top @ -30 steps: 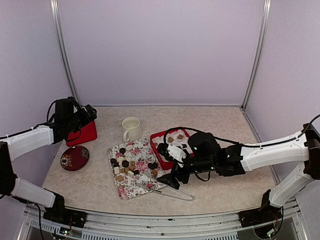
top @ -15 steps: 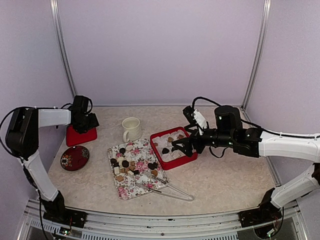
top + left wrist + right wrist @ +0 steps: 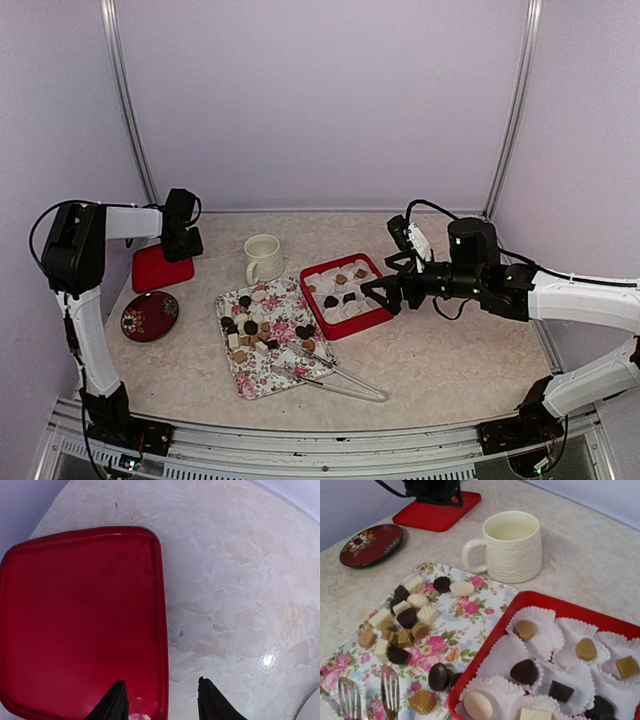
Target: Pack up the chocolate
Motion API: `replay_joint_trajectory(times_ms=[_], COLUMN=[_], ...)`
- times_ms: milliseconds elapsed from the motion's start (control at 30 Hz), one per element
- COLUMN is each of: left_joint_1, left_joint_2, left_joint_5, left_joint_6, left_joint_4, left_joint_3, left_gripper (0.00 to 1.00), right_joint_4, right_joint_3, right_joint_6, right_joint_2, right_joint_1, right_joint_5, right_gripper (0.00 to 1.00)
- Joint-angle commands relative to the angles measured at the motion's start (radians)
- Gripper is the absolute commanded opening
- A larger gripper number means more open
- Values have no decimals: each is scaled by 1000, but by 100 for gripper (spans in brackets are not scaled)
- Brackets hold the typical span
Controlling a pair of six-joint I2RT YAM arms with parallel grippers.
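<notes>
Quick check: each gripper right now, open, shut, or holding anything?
Left gripper: open, jaws astride the red lid at its edge, no grip visible.
Right gripper: open, empty.

Right gripper [image 3: 384, 296] back from floral tray [image 3: 256, 381]

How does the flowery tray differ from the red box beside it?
The flowery tray is flat and patterned; the red box is plain with raised walls. The tray's chocolates lie loose in a cluster; the box's chocolates sit singly in white paper liners. Both hold dark, tan and cream pieces.
</notes>
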Motion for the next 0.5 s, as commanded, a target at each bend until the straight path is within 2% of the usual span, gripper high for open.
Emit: replay_joint_trajectory(times_ms=[0, 300, 400, 467], left_joint_1=[-9, -10, -9, -10], left_joint_2=[52, 133, 148, 155], left_joint_5=[-58, -50, -51, -57], left_joint_6=[18, 29, 31, 31], left_joint_4=[-49, -46, -41, -37], left_joint_3=[43, 83, 84, 83], left_gripper=[45, 32, 22, 20], right_joint_4=[43, 51, 52, 53], right_joint_3=[-20, -43, -45, -46], right_joint_6=[19, 30, 33, 33], right_joint_2=[-27, -24, -24, -23], right_joint_1=[-18, -34, -40, -42], right_joint_5=[-17, -24, -26, -28], right_gripper=[100, 100, 100, 100])
